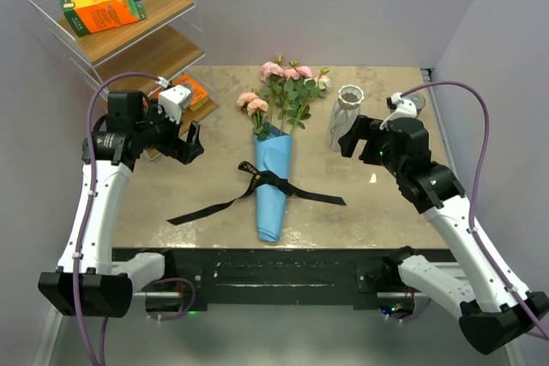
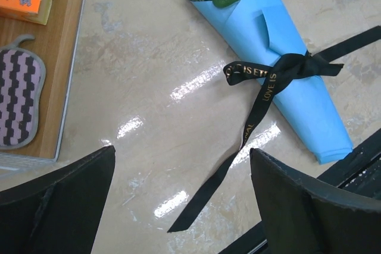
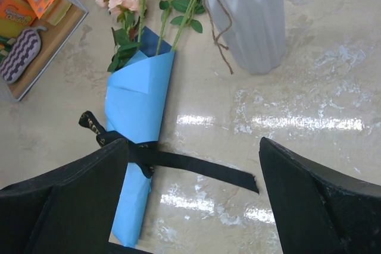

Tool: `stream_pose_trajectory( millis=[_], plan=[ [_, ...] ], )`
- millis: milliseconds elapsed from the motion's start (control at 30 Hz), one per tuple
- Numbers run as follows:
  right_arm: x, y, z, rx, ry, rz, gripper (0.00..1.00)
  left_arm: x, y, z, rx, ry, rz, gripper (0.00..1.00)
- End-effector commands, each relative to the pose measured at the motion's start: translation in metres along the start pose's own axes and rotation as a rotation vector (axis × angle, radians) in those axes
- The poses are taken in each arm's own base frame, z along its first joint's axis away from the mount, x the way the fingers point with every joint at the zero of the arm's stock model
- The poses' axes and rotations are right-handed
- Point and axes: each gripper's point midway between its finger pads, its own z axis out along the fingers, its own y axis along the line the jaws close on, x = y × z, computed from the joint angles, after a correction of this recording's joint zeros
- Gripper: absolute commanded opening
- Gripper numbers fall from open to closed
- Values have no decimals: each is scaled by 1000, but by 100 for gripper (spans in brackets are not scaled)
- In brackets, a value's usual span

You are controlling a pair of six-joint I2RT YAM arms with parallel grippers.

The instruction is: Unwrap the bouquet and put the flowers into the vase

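Top external view: the bouquet (image 1: pixel 273 186) lies flat in the middle of the surface (image 1: pixel 386 203); its long axis runs from the near edge toward the far edge, leaning a little to the right at the far end; the pointed tip of the blue paper cone faces the arm bases, and the flowers (image 1: pixel 283 87) fan out of the wide mouth toward the far side; a black ribbon (image 1: pixel 257 179) is knotted round the cone about halfway along, one tail trailing to the near left and the other to the right.

The vase (image 1: pixel 347 113) stands upright just beside the blooms, on their right.

The left claw (image 1: pixel 193 143) hangs above the surface to the left of the cone, well apart from it, jaws spread wide with nothing between them; the right claw (image 1: pixel 347 139) hangs to the right of the cone, in front of the vase's foot, jaws likewise wide and empty.

Left wrist view: the bouquet (image 2: pixel 286 81) crosses the upper right, tip toward the lower right; the ribbon (image 2: pixel 268 81) tail runs down between the fingers of the left claw (image 2: pixel 183 150); a wire shelf (image 2: pixel 36 87) holds a striped pad.

Right wrist view: the bouquet (image 3: pixel 140 117) lies ahead and to the left of the right claw (image 3: pixel 193 141); the vase (image 3: pixel 250 22) stands beyond, clear of the fingers.
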Motion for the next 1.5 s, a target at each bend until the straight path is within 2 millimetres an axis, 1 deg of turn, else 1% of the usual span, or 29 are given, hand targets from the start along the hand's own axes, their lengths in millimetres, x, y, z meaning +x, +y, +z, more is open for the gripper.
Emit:
stream_pose_trajectory(
  millis=[0, 67, 100, 167, 200, 267, 300, 333, 367, 400, 433, 467, 500, 533, 600, 733, 800, 833, 867, 933, 967, 1033, 1067, 1167, 1200, 1233, 1267, 1333, 1467],
  plan=[
    [10, 5, 4, -47, 41, -48, 94, 8, -14, -1, 73, -14, 37, 99],
    [15, 9, 7, -83, 55, -85, 93, 16, -11, 5, 58, 19, 40, 99],
    [21, 8, 13, -81, 78, -102, 91, 24, -11, 9, 65, 41, 47, 99],
    [32, 6, 19, -68, 119, -133, 89, 32, -14, 11, 84, 55, 51, 99],
    [41, 4, 25, -60, 148, -140, 88, 39, -17, 14, 100, 67, 62, 99],
    [55, 11, 30, -81, 189, -138, 85, 43, -24, 17, 131, 70, 84, 99],
    [68, 10, 36, -77, 219, -143, 85, 49, -27, 20, 147, 82, 92, 99],
    [75, 20, 38, -107, 221, -156, 85, 52, -34, 23, 173, 96, 108, 99],
    [83, 23, 41, -119, 224, -166, 86, 55, -37, 26, 185, 106, 116, 99],
    [100, 16, 47, -99, 244, -180, 87, 61, -40, 30, 190, 123, 122, 99],
    [107, 21, 53, -110, 245, -180, 87, 60, -45, 35, 198, 121, 150, 99],
    [114, 21, 56, -111, 259, -183, 85, 63, -44, 39, 172, 136, 165, 99],
    [126, 15, 59, -93, 278, -187, 82, 69, -46, 43, 176, 151, 169, 99],
    [131, 20, 60, -110, 275, -186, 80, 68, -51, 48, 188, 148, 190, 99],
    [142, 19, 61, -114, 282, -192, 75, 76, -55, 55, 213, 168, 209, 99],
    [155, 20, 60, -106, 286, -228, 72, 92, -68, 77, 276, 212, 257, 99],
    [162, 19, 57, -96, 281, -242, 73, 98, -72, 85, 288, 230, 267, 99],
    [165, 24, 56, -98, 270, -252, 74, 99, -76, 92, 305, 232, 279, 99],
    [170, 25, 56, -97, 270, -257, 78, 100, -80, 95, 317, 234, 283, 99],
    [184, 31, 55, -96, 284, -277, 80, 103, -89, 105, 337, 244, 313, 99],
    [185, 29, 57, -72, 276, -287, 84, 105, -88, 109, 319, 252, 329, 99],
    [195, 30, 60, -48, 292, -283, 86, 110, -92, 117, 317, 254, 363, 99],
    [194, 29, 62, -35, 282, -280, 86, 113, -90, 119, 300, 260, 379, 99],
    [193, 31, 63, -47, 254, -245, 86, 126, -94, 123, 315, 277, 421, 99],
    [195, 28, 63, -45, 249, -239, 86, 129, -95, 124, 318, 277, 433, 99],
    [192, 32, 63, -60, 228, -221, 86, 131, -97, 126, 322, 275, 447, 99],
    [191, 31, 63, -61, 220, -216, 86, 138, -97, 127, 319, 292, 459, 98],
    [192, 30, 64, -57, 208, -204, 86, 144, -97, 133, 310, 301, 484, 97],
    [192, 24, 59, 6, 174, -195, 86, 160, -93, 141, 315, 355, 501, 95]
  ],
)
